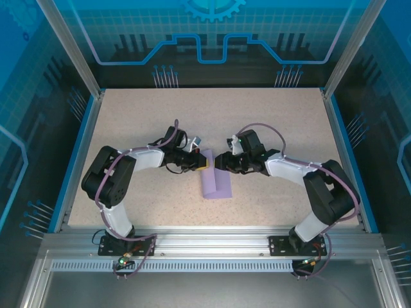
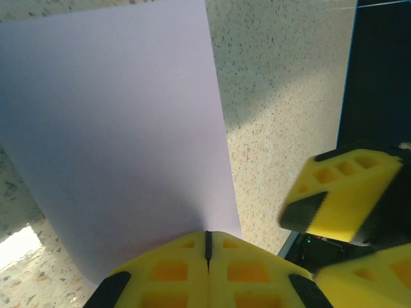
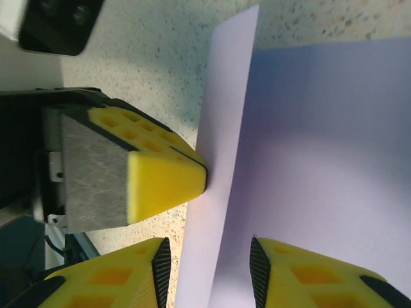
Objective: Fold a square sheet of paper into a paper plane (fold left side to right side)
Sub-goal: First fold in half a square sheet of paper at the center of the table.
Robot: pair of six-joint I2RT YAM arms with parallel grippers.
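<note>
Left pincer [image 2: 207, 247] is clenched on the paper [image 2: 122, 128] edge, the rest spreading ahead of it. Right pincer [image 3: 209, 264] is released, jaws either side of the paper. We judge it thin, floppy and slippery on the desk [image 2: 282, 77], so we take edges only.

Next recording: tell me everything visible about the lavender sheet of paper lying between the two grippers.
The thin, matte, unmarked lavender-purple sheet of paper sits mid-table on the speckled tabletop. From above it looks like a narrow rectangle, apparently doubled over. Along its left side one layer seems lifted and casts a shadow on the paper beneath. The left gripper has its yellow jaws shut on that left edge. The right gripper has open jaws straddling the paper next to it, without clamping. No tears show.
</note>
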